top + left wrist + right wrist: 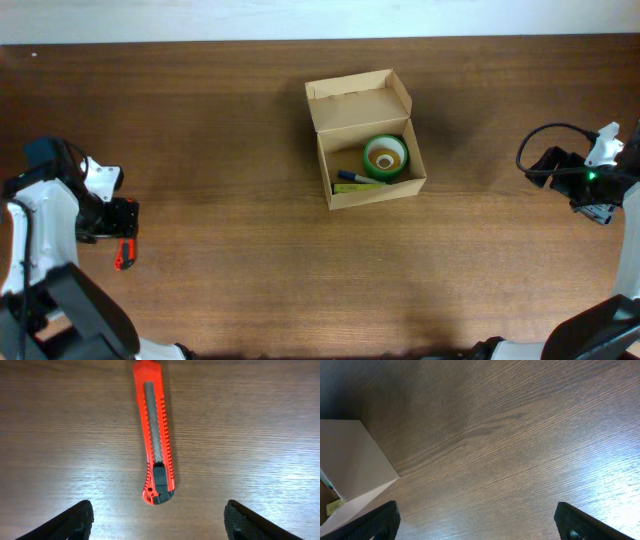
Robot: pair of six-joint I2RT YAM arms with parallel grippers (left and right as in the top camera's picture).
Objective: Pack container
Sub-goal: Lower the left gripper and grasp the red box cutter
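Observation:
The tan cardboard container (375, 185) stands open at the table's middle, its flap lid (358, 102) tilted back. Inside lie a green tape roll (386, 157) and a blue and yellow item (352, 180). A corner of the container shows at the left of the right wrist view (347, 455). A red utility knife (123, 254) lies flat on the table at the far left, and lengthwise in the left wrist view (156, 430). My left gripper (159, 522) is open and empty, its fingertips on either side just short of the knife's end. My right gripper (480, 520) is open and empty over bare wood at the far right.
The brown wooden table (250, 240) fills the view. The right arm's cable (535, 150) loops beside the right arm.

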